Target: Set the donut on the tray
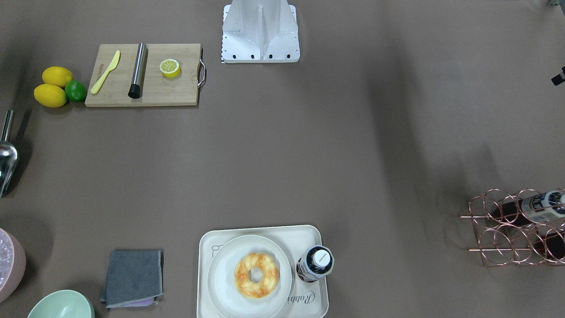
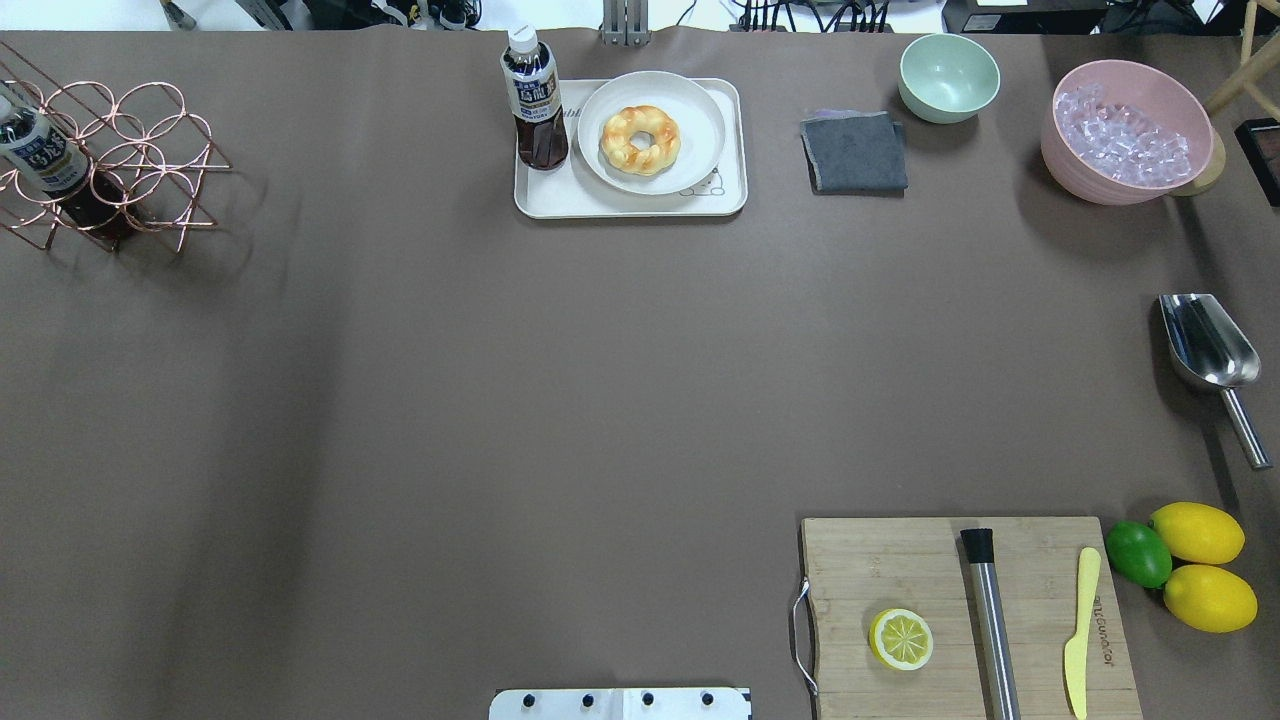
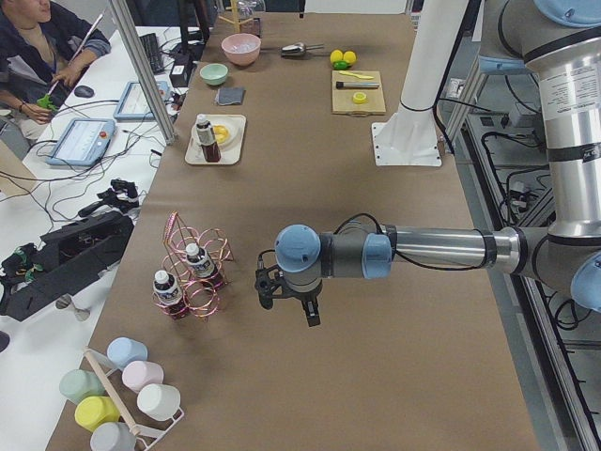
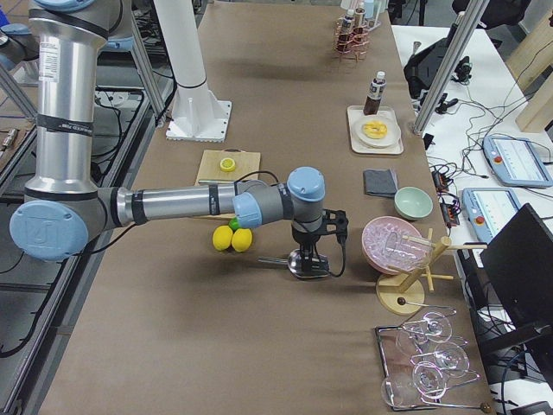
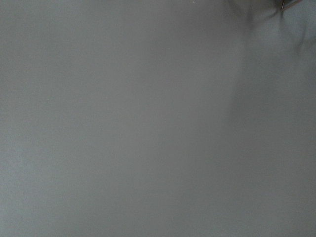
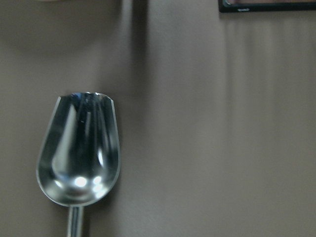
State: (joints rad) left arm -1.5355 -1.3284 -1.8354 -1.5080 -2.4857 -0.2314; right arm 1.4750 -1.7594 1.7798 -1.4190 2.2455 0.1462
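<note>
In the upper middle of the overhead view, the donut [image 2: 640, 139] lies on a round plate [image 2: 700, 115] that sits inside the tray [image 2: 630, 203]. A bottle [image 2: 535, 100] stands upright on the tray's left end, just beside the plate. The left hand [image 3: 287, 301] hangs over bare worktop [image 3: 376, 376] near a wire rack [image 3: 192, 272], and the right hand [image 4: 313, 252] hangs above a scoop [image 6: 79, 158]; both are well apart from the tray, and both hands are spread open.
</note>
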